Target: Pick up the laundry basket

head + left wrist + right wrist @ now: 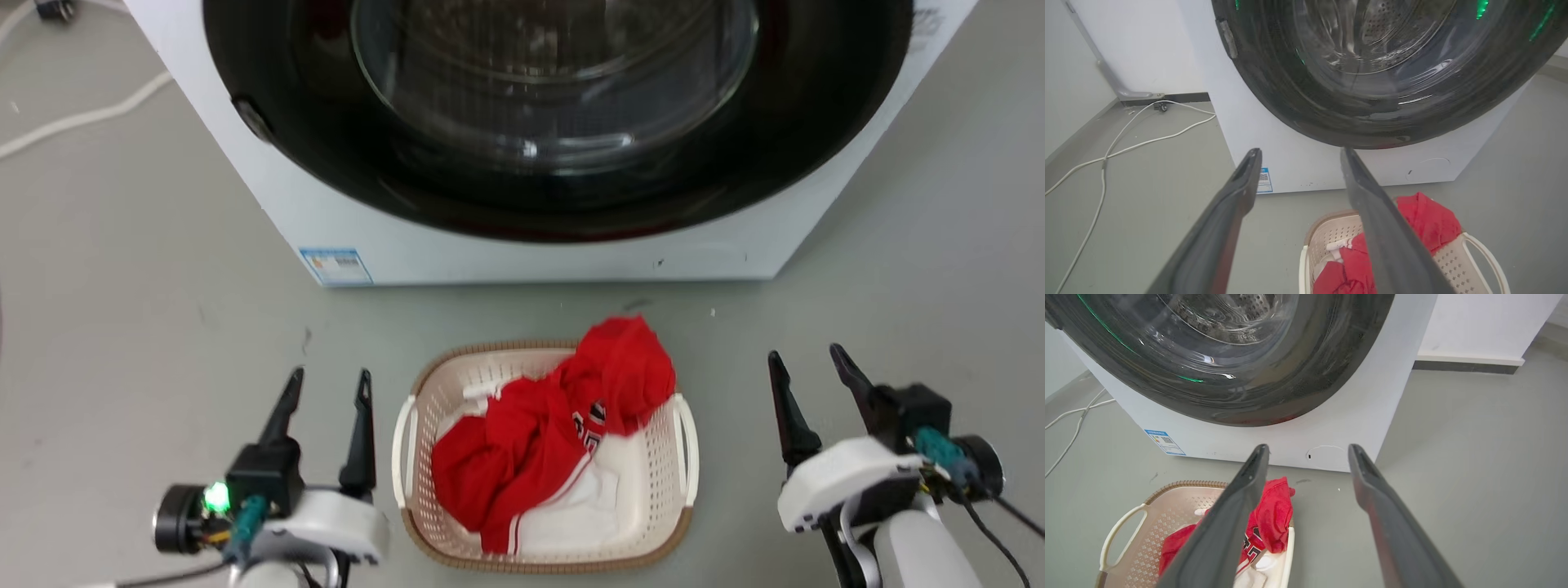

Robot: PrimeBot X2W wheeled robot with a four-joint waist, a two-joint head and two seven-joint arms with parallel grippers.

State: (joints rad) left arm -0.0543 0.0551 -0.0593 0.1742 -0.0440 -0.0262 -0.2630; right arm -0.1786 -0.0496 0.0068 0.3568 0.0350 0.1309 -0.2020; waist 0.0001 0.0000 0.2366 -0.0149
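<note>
Currently nothing is held. Left gripper [331,374]: jaws apart, empty, near left, just beside the basket [653,498], fingers pointing far toward the washer [531,261]. Right gripper [804,353]: also spread and empty, near right, further off the basket than the left one. Height of either above the floor [163,327] can't be told.

Basket sits on the floor between the two grippers, near side of the washer, apart from it. White handles on its two short sides: left handle [400,445] close to the left gripper's inner finger, right handle [692,449] with a clear gap to the right gripper. One gripper per handle, so this looks like the setup for a two-arm lift.

Red shirt [555,425] is heaped inside and hangs over the far right rim; a white cloth [588,506] lies under it at the near right. The load probably pulls unevenly when raised.

Left wrist view: the basket is low and right, partly behind the inner finger [1384,228], so the gripper aims past it at the washer door [1372,73], not at a handle. Right wrist view mirrors this, basket low left.

Judged step: approach, no contact yet. Each gripper likely needs to swing inward and drop to its handle. Risk: the red shirt near the right handle gets pinched. A cable [82,114] lies far left, out of the way.
</note>
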